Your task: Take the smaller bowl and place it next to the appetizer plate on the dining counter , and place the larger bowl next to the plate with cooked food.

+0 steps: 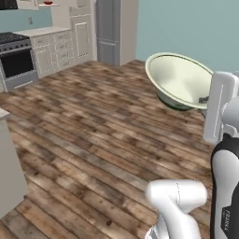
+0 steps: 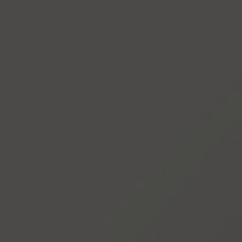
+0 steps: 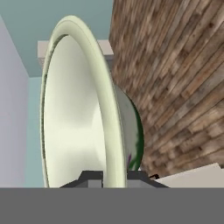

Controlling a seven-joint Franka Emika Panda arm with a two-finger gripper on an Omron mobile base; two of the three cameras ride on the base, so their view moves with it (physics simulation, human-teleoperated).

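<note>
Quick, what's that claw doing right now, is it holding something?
Claw: closed on the rim of the larger bowl, carrying it tilted above the wooden floor.

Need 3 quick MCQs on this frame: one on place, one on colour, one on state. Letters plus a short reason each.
1. Where is the larger bowl?
A. On the stove
B. In the air over the wood floor
C. On the floor

2. What colour is the band low on the bowl's outside?
A. Dark green
B. Blue
C. Red

3. How is the claw?
A. Open, away from the bowl
B. Shut on the bowl's rim
C. Shut on nothing

Answers:
1. B: the left base view shows it tilted, held up above the wood floor.
2. A: green shows under the cream rim in the hand view.
3. B: the hand view shows the fingers on either side of the rim.
</note>
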